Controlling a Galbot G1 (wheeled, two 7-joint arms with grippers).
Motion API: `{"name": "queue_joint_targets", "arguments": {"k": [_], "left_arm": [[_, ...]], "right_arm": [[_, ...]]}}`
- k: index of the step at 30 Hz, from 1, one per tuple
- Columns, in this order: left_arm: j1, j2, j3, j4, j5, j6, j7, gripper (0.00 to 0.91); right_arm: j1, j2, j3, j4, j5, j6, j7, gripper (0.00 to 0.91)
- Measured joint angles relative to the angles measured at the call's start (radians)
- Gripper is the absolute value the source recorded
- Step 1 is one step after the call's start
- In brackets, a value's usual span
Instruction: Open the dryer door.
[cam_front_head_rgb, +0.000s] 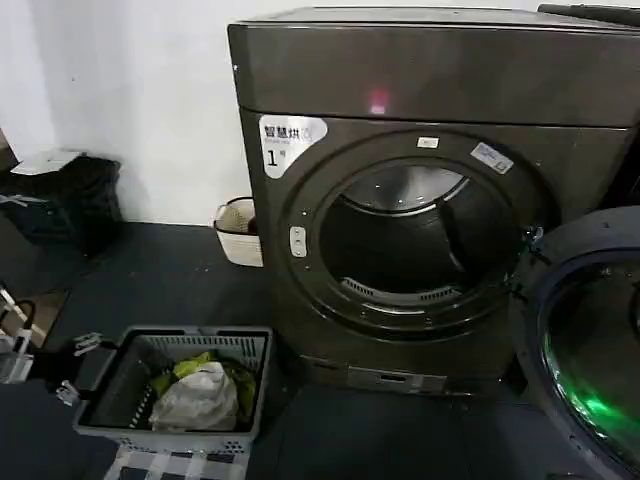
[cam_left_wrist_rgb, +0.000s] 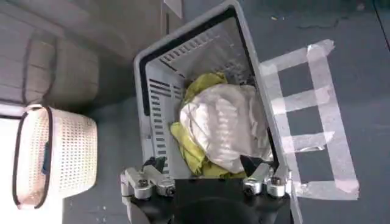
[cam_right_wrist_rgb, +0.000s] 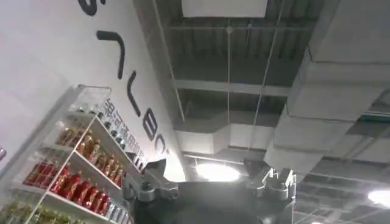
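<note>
The dryer (cam_front_head_rgb: 440, 80) is a big dark metallic box with a white label marked "1" and a pink light on its top panel. Its dryer door (cam_front_head_rgb: 590, 350) stands swung wide open to the right, dark inner side and glass toward me, a green glint low in it. The dark drum opening (cam_front_head_rgb: 415, 240) is uncovered. My left gripper (cam_front_head_rgb: 76, 368) hangs low on the left beside a grey mesh basket (cam_front_head_rgb: 170, 337), open and holding nothing (cam_left_wrist_rgb: 204, 173). My right gripper (cam_right_wrist_rgb: 210, 176) is open and empty, pointing up at the ceiling.
The mesh basket (cam_left_wrist_rgb: 146, 91) holds white and yellow laundry (cam_left_wrist_rgb: 225, 128). A white wicker basket (cam_front_head_rgb: 238, 230) stands against the wall left of the dryer. A black bag (cam_front_head_rgb: 70, 205) sits farther left. Pale tape strips (cam_left_wrist_rgb: 304, 122) mark the dark floor by the basket.
</note>
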Motion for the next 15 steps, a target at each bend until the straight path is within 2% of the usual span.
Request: {"name": "queue_joint_targets", "arguments": {"k": [15], "left_arm": [[-0.001, 0.001, -0.014, -0.004, -0.002, 0.018, 0.01, 0.907]], "right_arm": [[0.003, 0.004, -0.004, 0.007, -0.001, 0.0, -0.003, 0.907]]}}
